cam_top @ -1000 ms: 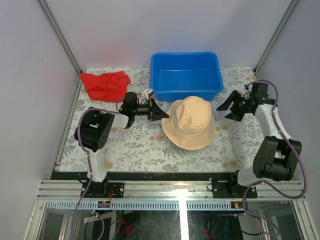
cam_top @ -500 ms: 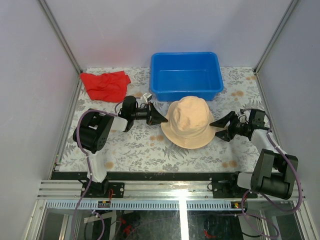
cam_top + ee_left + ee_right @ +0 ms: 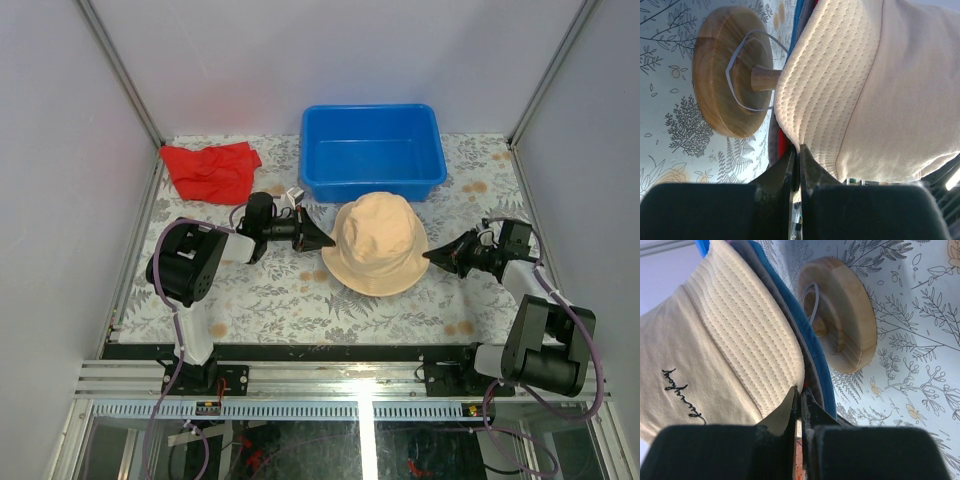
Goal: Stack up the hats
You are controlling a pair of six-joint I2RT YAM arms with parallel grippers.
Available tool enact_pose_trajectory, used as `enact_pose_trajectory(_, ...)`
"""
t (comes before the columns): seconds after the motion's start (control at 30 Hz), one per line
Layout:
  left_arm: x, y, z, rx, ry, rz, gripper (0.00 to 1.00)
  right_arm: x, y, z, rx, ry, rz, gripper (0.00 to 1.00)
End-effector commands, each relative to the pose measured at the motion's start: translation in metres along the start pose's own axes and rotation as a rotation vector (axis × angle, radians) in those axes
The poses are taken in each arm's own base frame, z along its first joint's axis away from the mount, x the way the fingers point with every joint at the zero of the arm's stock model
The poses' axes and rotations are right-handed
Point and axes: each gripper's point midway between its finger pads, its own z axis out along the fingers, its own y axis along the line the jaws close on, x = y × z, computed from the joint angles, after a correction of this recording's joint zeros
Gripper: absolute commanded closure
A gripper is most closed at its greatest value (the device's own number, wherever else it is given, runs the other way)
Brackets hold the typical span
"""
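Observation:
A peach-beige hat (image 3: pixel 378 240) tops the pile of hats on a wooden stand (image 3: pixel 725 70) at mid-table. My left gripper (image 3: pixel 328 240) lies at its left brim, shut on the brim edge (image 3: pixel 799 146). A red hat's (image 3: pixel 783 139) edge and a grey hat's (image 3: pixel 773 142) edge show under it. My right gripper (image 3: pixel 430 256) is at the right brim, its jaws shut on the peach brim (image 3: pixel 800 389). Beneath there lie the grey hat (image 3: pixel 813 368) and the blue hat (image 3: pixel 825 380), above the stand's round base (image 3: pixel 845 315).
A blue bin (image 3: pixel 372 109) stands just behind the hats. A flat red cloth (image 3: pixel 210 168) lies at the back left. Both arms lie low over the patterned tabletop (image 3: pixel 290 295), one on each side of the stand.
My right arm swung in from the back right to the hat's right brim, and its open jaws closed on the brim. The left gripper shifted only slightly and kept its grip.

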Motion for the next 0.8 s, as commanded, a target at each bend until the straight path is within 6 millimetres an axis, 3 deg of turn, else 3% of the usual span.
enact_pose_trajectory(0.0,0.009,0.038,-0.002,-0.09,0.008,-0.053,1.0,-0.006,-0.004,0.002,0.02,0.002,-0.004,1.0)
enact_pose_trajectory(0.2,0.016,0.057,-0.003,-0.133,0.015,-0.078,1.0,-0.003,-0.04,0.011,0.113,0.015,0.021,1.0)
enact_pose_trajectory(0.3,0.018,0.061,-0.004,-0.138,0.018,-0.085,1.0,-0.003,-0.047,0.013,0.126,0.016,0.023,1.0)
enact_pose_trajectory(0.43,0.01,0.045,-0.004,-0.123,-0.002,-0.035,1.0,-0.01,-0.033,0.009,0.11,0.0,-0.027,0.99)
enact_pose_trajectory(0.5,0.003,0.033,-0.005,-0.131,-0.026,0.007,0.99,-0.016,-0.019,0.004,0.099,-0.018,-0.072,0.92)
enact_pose_trajectory(0.53,-0.001,0.025,-0.005,-0.13,-0.037,0.03,0.94,-0.017,-0.012,0.001,0.093,-0.024,-0.085,0.86)
enact_pose_trajectory(0.6,-0.008,0.011,-0.006,-0.128,-0.06,0.065,0.74,-0.02,0.003,-0.004,0.072,-0.036,-0.113,0.73)
enact_pose_trajectory(0.7,-0.018,0.004,-0.008,-0.163,-0.096,0.106,0.51,-0.026,0.016,-0.01,0.078,-0.065,-0.147,0.56)
enact_pose_trajectory(0.77,-0.023,0.007,-0.012,-0.199,-0.125,0.11,0.46,-0.031,0.018,-0.014,0.11,-0.09,-0.167,0.49)
